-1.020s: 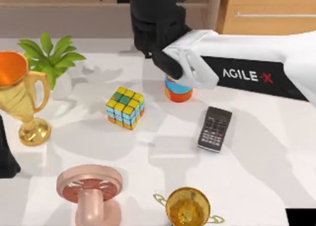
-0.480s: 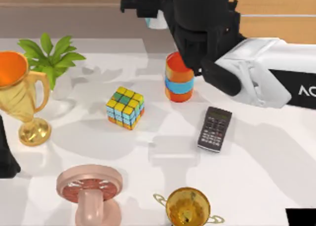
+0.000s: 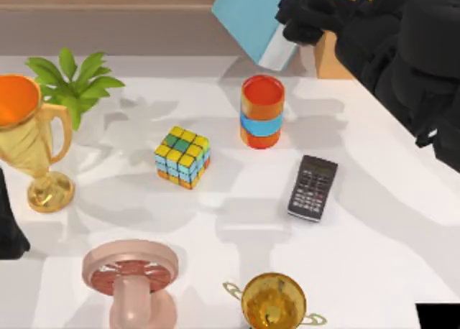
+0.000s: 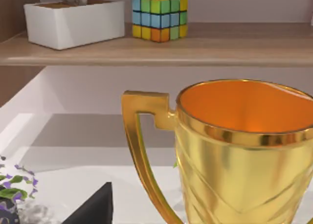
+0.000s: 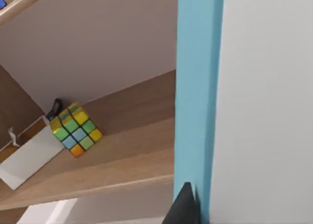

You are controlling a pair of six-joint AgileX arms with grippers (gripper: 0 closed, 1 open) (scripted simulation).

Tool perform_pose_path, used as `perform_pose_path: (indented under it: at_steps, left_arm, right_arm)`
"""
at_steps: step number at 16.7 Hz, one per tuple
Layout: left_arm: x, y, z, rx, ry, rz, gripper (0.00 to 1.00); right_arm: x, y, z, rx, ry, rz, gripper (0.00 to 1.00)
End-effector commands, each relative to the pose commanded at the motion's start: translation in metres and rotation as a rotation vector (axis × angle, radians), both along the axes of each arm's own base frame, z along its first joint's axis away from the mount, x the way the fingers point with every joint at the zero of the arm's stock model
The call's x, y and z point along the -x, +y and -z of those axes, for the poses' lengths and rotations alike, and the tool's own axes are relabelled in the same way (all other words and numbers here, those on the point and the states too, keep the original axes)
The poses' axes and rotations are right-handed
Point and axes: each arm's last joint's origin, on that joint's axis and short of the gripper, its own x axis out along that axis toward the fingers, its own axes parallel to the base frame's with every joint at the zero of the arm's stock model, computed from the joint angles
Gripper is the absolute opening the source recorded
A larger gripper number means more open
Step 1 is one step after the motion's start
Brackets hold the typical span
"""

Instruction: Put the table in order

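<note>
The table (image 3: 374, 221) spreads white below me, a calculator (image 3: 313, 187) and banded cup (image 3: 261, 121) on it. Above its far edge my right gripper (image 3: 298, 27) is clamped on a light-blue book (image 3: 251, 16), lifted clear off the surface.

You will find no readable text, label, brand, number or sign at this moment. The dark calculator (image 3: 313, 188) lying on the desk (image 3: 374, 228) has rows of keys and a small display, but whatever is printed on them is too small for you to make out. The colored cube (image 3: 182, 156) beside it carries plain stickers without lettering, and so does the cube on the shelf (image 4: 159, 17).
</note>
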Motion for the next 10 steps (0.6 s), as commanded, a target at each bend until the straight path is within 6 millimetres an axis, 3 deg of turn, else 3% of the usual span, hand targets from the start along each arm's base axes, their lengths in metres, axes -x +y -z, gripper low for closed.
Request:
perform_pose_path:
  at_steps: [4, 10]
  left_arm:
    - [0.0, 0.0, 0.0, 0.0, 0.0, 0.0, 1.0]
    - [0.0, 0.0, 0.0, 0.0, 0.0, 0.0, 1.0]
  right_arm:
    - [0.001, -0.056, 0.015, -0.167, 0.111, 0.022, 0.0]
    - [-0.025, -0.162, 0.072, -0.44, 0.365, 0.25, 0.0]
